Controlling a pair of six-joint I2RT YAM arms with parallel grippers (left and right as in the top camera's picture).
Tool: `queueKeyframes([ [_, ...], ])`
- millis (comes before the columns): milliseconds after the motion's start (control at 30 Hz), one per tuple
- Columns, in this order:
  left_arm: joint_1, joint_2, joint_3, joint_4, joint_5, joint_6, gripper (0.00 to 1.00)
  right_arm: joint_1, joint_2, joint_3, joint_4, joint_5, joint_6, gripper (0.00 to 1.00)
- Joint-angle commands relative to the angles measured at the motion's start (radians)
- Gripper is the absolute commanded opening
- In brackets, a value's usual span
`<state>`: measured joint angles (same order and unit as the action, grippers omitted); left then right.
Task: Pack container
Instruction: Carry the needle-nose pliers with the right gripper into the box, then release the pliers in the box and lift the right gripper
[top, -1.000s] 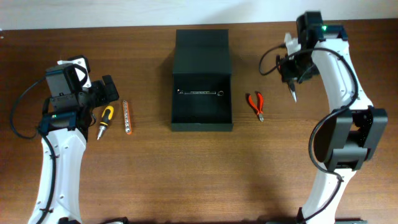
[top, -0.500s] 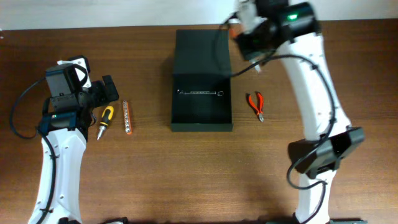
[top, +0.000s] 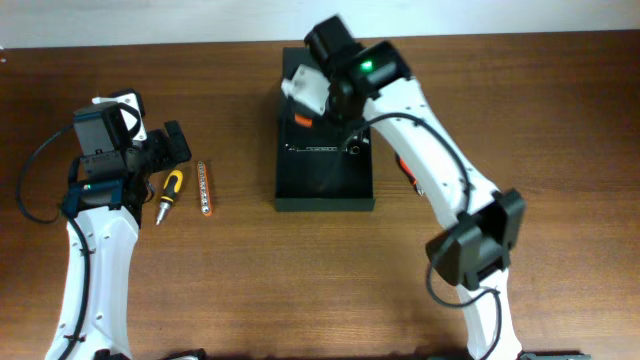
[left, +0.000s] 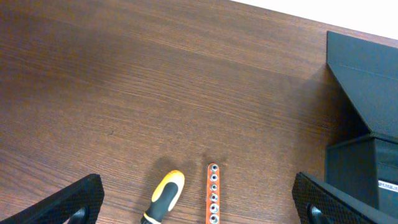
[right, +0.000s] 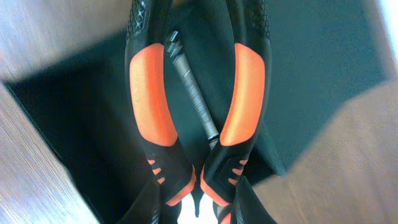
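Observation:
The container (top: 324, 200) is a black box standing open at the table's middle, its lid (top: 300, 62) laid back behind it. A silver wrench (top: 322, 150) lies inside. My right gripper (top: 302, 108) hangs over the box's back left part, shut on a pair of black-and-orange pliers (right: 152, 93) with a spring between the handles; the right wrist view shows the dark box (right: 323, 56) beneath them. My left gripper (top: 170, 146) is open above a yellow-and-black screwdriver (left: 163, 198) and an orange bit holder (left: 212, 193), touching neither.
Small red pliers (top: 404, 160) lie right of the box, partly hidden by my right arm. The screwdriver (top: 169, 190) and bit holder (top: 204, 186) lie left of the box. The container's lid also shows in the left wrist view (left: 367, 74).
My right arm has swung left from the table's right side to over the container, carrying the pliers. The left arm has not moved.

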<state>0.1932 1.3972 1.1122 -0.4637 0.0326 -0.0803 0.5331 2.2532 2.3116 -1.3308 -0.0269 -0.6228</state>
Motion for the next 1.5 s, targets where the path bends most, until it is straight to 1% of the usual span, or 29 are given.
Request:
queueKeyframes([
  [0,0.006,0.003,0.020,0.002,-0.004,-0.010,0.99,0.002,0.042,-0.046,0.004,-0.006,-0.196,0.04],
  [100,0.006,0.003,0.020,0.003,-0.004,-0.009,0.99,0.002,0.061,-0.078,0.010,-0.006,-0.287,0.04],
  [200,0.006,0.003,0.020,0.002,-0.003,-0.010,0.99,0.002,0.067,-0.109,0.050,-0.006,-0.351,0.04],
  [367,0.006,0.003,0.020,0.002,-0.004,-0.010,0.99,0.003,0.067,-0.116,0.127,-0.008,-0.352,0.04],
  [467,0.006,0.003,0.020,0.002,-0.003,-0.010,0.99,0.003,0.073,-0.116,0.140,-0.043,-0.399,0.04],
  [733,0.006,0.003,0.020,0.002,-0.004,-0.010,0.99,0.003,0.125,-0.126,0.142,-0.079,-0.397,0.04],
  [933,0.006,0.003,0.020,0.003,-0.004,-0.010,0.99,0.003,0.142,-0.142,0.171,-0.145,-0.394,0.04],
  [1167,0.006,0.003,0.020,0.002,-0.004,-0.010,0.99,0.003,0.180,-0.154,0.183,-0.150,-0.387,0.04],
  [1200,0.006,0.003,0.020,0.002,-0.003,-0.010,0.99,0.003,0.182,-0.154,0.183,-0.148,-0.382,0.09],
  [1233,0.006,0.003,0.020,0.002,-0.003,-0.010,0.99,0.003,0.182,-0.154,0.183,-0.146,-0.380,0.16],
  [1300,0.006,0.003,0.020,0.003,-0.004,-0.010,0.99,0.003,0.179,-0.148,0.183,-0.144,-0.359,0.21],
  [1367,0.006,0.003,0.020,0.002,-0.003,-0.010,0.99,0.003,0.173,-0.132,0.180,-0.118,-0.310,0.32],
  [1467,0.006,0.003,0.020,0.002,-0.004,-0.010,0.99,0.003,0.145,-0.103,0.167,-0.074,-0.263,0.43],
])
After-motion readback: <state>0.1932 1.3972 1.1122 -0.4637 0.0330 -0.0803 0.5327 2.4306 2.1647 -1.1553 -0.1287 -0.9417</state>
